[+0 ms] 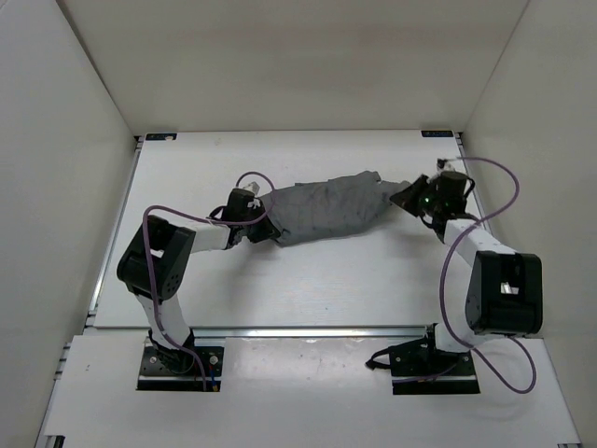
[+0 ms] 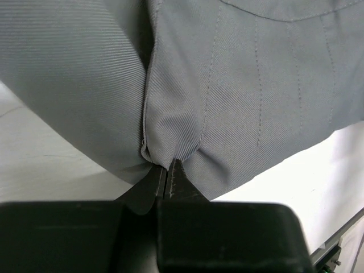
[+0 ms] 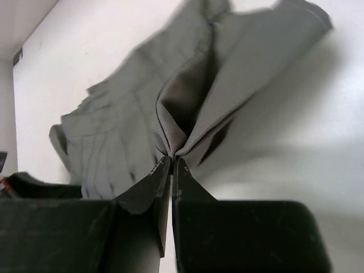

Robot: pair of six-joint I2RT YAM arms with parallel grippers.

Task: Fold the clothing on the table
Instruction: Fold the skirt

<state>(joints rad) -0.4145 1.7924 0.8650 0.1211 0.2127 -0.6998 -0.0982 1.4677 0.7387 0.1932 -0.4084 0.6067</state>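
We are holding one clothing (image 1: 326, 213) over the far half of the table (image 1: 308, 289) with two grippers: the left gripper (image 2: 169, 166) is pinching its left end, the right gripper (image 3: 172, 161) its right end.

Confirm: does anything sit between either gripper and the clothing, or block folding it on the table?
Nothing visible does. The left gripper is shut on the clothing at its left end, and the right gripper is shut on its right end, each pinching fabric directly. No other object shows on the table around it.
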